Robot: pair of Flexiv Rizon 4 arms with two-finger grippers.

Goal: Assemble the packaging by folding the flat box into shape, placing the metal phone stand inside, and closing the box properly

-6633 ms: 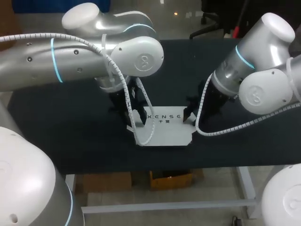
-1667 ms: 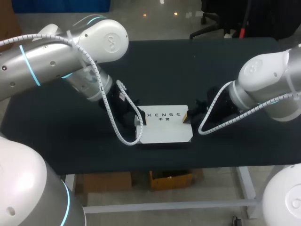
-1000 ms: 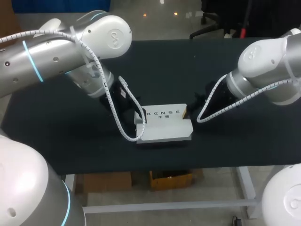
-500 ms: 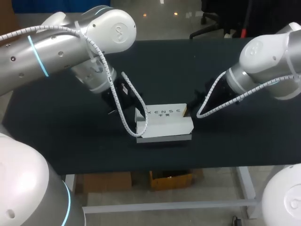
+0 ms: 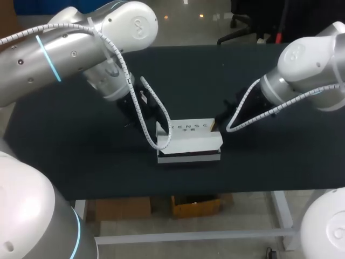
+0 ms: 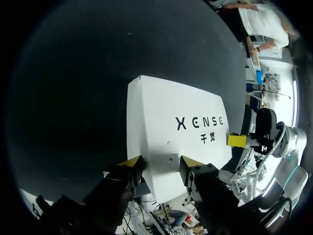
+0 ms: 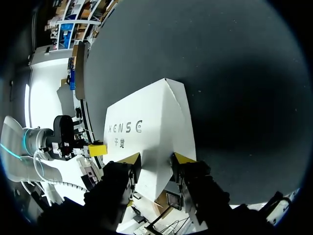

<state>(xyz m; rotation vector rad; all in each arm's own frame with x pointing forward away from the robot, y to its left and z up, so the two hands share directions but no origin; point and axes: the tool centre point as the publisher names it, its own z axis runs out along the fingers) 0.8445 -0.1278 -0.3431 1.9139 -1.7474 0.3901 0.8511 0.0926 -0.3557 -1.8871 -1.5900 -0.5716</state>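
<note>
The white box (image 5: 188, 137) with dark lettering on its top sits near the table's front edge, a grey band showing along its front. My left gripper (image 5: 159, 133) is at its left end and my right gripper (image 5: 215, 125) at its right end. In the left wrist view the box (image 6: 171, 132) runs out ahead of the left gripper (image 6: 160, 164), whose yellow tips press its near end from both sides. In the right wrist view the right gripper (image 7: 155, 159) is likewise shut on the box (image 7: 146, 137). Each wrist view shows the other arm's yellow tip at the far end.
The black tabletop (image 5: 269, 162) spreads wide on all sides of the box. My left arm's white coiled cable (image 5: 153, 116) hangs over the box's left end. The table's front edge lies just beyond the box's front.
The box stands about as tall as a second ago, still with a grey front face showing. Both arms have risen slightly, and the right fingers have narrowed a little.
</note>
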